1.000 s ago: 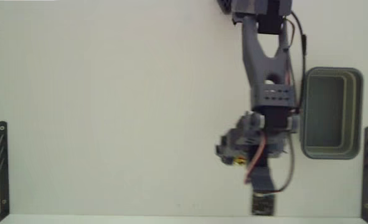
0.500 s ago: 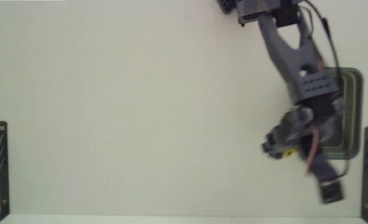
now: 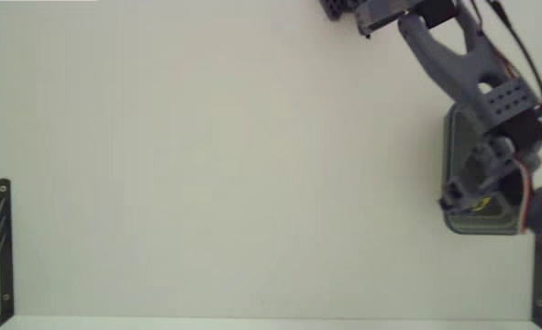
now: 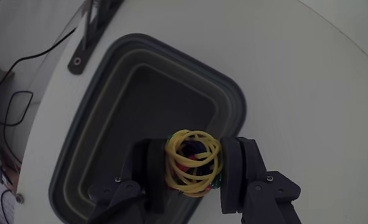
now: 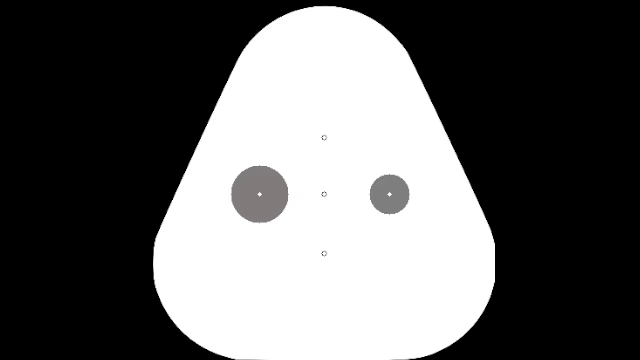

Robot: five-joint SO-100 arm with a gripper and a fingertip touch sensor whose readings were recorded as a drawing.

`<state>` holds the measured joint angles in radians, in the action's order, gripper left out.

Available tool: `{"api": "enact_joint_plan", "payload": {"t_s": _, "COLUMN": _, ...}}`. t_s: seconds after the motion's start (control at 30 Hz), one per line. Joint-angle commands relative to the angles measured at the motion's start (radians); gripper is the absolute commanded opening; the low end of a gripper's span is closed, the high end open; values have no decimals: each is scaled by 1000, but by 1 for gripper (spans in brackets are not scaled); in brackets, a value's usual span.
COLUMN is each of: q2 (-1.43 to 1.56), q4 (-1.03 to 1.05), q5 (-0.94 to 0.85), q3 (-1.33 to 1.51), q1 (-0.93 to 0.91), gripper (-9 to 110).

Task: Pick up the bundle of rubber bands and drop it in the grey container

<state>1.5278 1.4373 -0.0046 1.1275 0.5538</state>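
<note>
1. Gripping the bundle of rubber bands [image 4: 193, 163], the gripper [image 4: 193, 171] pinches it between both fingers.
2. Bundle hangs over the grey container [image 4: 118, 106], above its hollow.

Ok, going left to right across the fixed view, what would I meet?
Black bracket at the left edge → bare white table → grey container, with the pincer and the bundle of rubber bands over it → black bracket at the right edge.

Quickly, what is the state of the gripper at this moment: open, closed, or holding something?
Gripper: closed on the bundle of rubber bands, above the grey container.
</note>
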Motion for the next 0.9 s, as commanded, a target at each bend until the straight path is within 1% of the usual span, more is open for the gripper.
{"api": "enact_joint_plan", "payload": {"t_s": 0.0, "q2": 87, "q4": -9, "q5": 5, "q3": 10, "q1": 50, "gripper": 46}}
{"api": "enact_joint_plan", "payload": {"t_s": 0.3, "q2": 97, "q4": -11, "q5": 5, "q3": 22, "q1": 98, "gripper": 46}}
{"api": "enact_joint_plan", "payload": {"t_s": 0.87, "q2": 97, "q4": -11, "q5": 5, "q3": 23, "q1": 99, "gripper": 46}}
